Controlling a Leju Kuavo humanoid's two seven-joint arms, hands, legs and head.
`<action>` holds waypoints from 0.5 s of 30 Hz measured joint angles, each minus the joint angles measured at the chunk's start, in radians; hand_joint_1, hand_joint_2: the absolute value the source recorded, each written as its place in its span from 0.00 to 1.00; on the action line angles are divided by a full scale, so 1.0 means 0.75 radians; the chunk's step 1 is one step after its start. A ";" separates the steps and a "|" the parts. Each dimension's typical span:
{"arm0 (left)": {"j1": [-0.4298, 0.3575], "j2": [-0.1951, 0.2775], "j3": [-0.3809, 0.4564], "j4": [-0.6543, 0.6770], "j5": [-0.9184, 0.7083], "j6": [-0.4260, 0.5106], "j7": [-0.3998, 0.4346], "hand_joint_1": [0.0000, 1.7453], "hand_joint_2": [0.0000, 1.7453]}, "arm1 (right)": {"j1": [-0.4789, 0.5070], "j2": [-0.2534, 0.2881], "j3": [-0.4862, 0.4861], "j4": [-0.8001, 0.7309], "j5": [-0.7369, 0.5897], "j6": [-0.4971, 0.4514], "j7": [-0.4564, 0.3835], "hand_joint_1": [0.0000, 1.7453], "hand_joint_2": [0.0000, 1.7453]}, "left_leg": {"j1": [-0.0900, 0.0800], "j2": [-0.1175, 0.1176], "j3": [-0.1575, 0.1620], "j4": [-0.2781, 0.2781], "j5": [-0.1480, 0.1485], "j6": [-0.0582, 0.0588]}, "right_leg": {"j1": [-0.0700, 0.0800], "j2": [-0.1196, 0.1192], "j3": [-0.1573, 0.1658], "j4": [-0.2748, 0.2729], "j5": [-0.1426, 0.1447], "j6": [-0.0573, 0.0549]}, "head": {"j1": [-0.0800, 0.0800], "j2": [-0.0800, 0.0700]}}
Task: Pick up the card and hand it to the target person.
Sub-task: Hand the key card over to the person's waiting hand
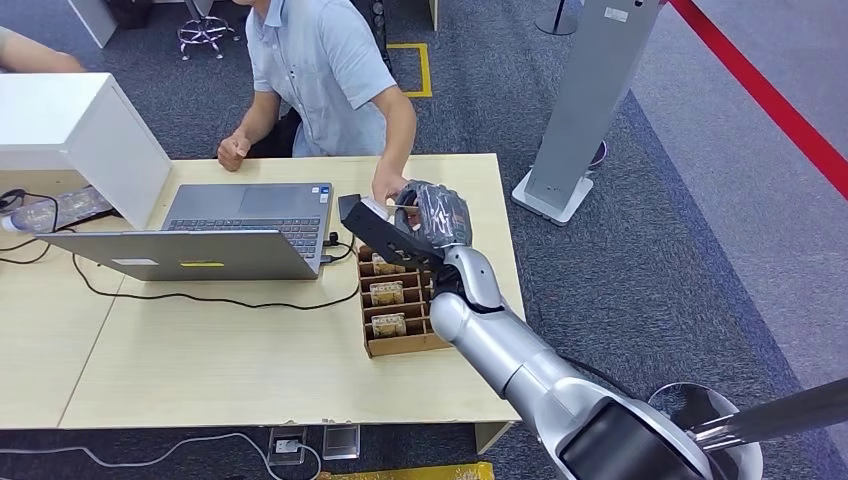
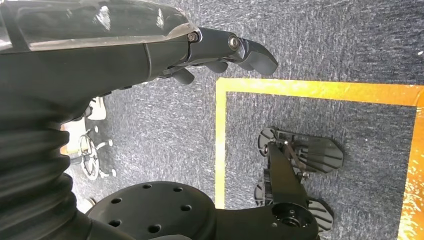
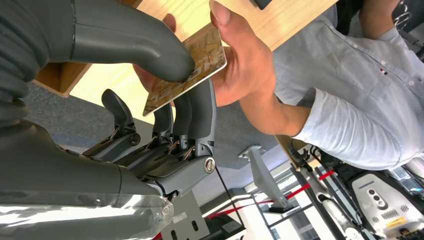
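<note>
The card (image 3: 192, 75) is sitting between the thick grey thumb and the darker fingers (image 3: 200, 107) of our right hand (image 3: 165, 115): in the right wrist view we are seeing the thumb pressing on its printed brownish face while the fingers are backing it from the other side, so we are grasping it in a pinch. The person's hand (image 3: 240, 60) is also touching the card, with a thumb lying along its far edge and the palm behind it. In the head view our right hand (image 1: 425, 222) is reaching out over the wooden table (image 1: 200, 350), just above the far end of the cardboard box (image 1: 395, 345) of cards, and meeting the person's hand (image 1: 388, 187) there. The person (image 1: 320, 70) in the light blue shirt is sitting across the table, near the open laptop (image 1: 230, 230). Our left hand (image 2: 220, 47) is hanging over grey carpet (image 2: 320, 40) marked with yellow tape (image 2: 320, 90), its fingers curling loosely and holding nothing.
</note>
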 joint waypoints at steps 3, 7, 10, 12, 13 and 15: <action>0.000 0.000 0.000 0.000 0.000 -0.003 -0.005 0.00 1.00 | 0.000 0.001 0.003 0.013 -0.004 0.000 -0.001 0.00 1.00 | 0.000 0.000 0.000 0.000 0.000 0.000 | 0.000 0.000 0.000 0.000 0.000 0.000 | 0.000 0.000; 0.000 0.000 -0.001 0.000 -0.009 -0.024 -0.012 0.00 1.00 | 0.000 0.002 0.004 0.029 -0.006 -0.002 -0.003 0.00 1.00 | 0.000 0.000 0.000 0.000 0.000 0.000 | 0.000 0.000 0.000 0.000 0.000 0.000 | 0.000 0.000; -0.001 0.000 -0.004 0.000 -0.010 -0.021 -0.016 0.00 1.00 | -0.001 0.002 0.007 0.041 -0.010 -0.006 -0.004 0.00 1.00 | 0.000 0.000 0.000 0.000 0.000 0.000 | 0.000 0.000 0.000 0.000 0.000 0.000 | 0.000 0.000; -0.001 0.001 -0.004 0.000 -0.010 -0.014 -0.017 0.00 1.00 | -0.001 0.002 0.008 0.046 -0.015 -0.010 -0.004 0.00 1.00 | 0.000 0.000 0.000 0.000 0.000 0.000 | 0.000 0.000 0.000 0.000 0.000 0.000 | 0.000 0.000; -0.001 0.001 -0.005 0.000 -0.009 -0.012 -0.017 0.00 1.00 | -0.001 0.002 0.008 0.048 -0.020 -0.013 -0.005 0.00 1.00 | 0.000 0.000 0.000 0.000 0.000 0.000 | 0.000 0.000 0.000 0.000 0.000 0.000 | 0.000 0.000; -0.001 0.001 -0.005 0.000 -0.006 -0.010 -0.018 0.00 1.00 | -0.001 0.001 0.009 0.049 -0.029 -0.022 -0.008 0.00 1.00 | 0.000 0.000 0.000 0.000 0.000 0.000 | 0.000 0.000 0.000 0.000 0.000 0.000 | -0.001 0.000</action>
